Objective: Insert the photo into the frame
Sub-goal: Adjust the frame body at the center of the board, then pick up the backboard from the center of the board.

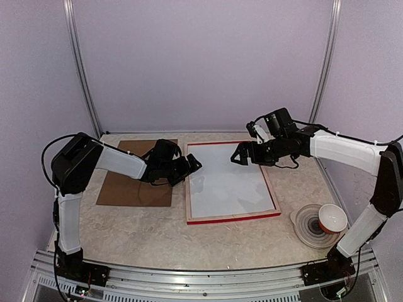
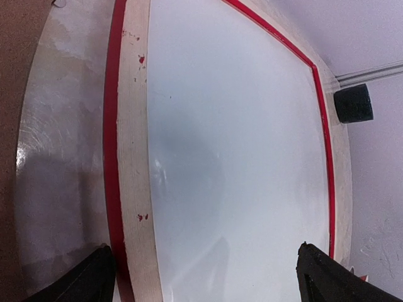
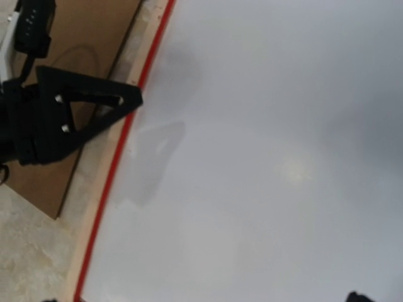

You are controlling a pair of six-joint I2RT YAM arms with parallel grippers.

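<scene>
The frame [image 1: 233,218] lies flat at the table's middle, pale wood back up, red outer edges showing. A plain white sheet [image 1: 227,179] fills its opening; no cat print shows in any view. My left gripper [image 1: 194,165] is open over the frame's left rail, one finger on each side of the rail [image 2: 132,126] in the left wrist view, above the white sheet [image 2: 233,126]. My right gripper [image 1: 238,156] is open and empty, hovering over the sheet's far right part [image 3: 264,157]. The right wrist view shows the frame's red edge [image 3: 113,170] and the left gripper's fingers [image 3: 82,107].
A brown backing board [image 1: 138,176] lies flat left of the frame, under the left arm. A white-and-orange bowl [image 1: 332,218] sits on a patterned plate [image 1: 308,229] at the front right. Purple walls close in the back and sides.
</scene>
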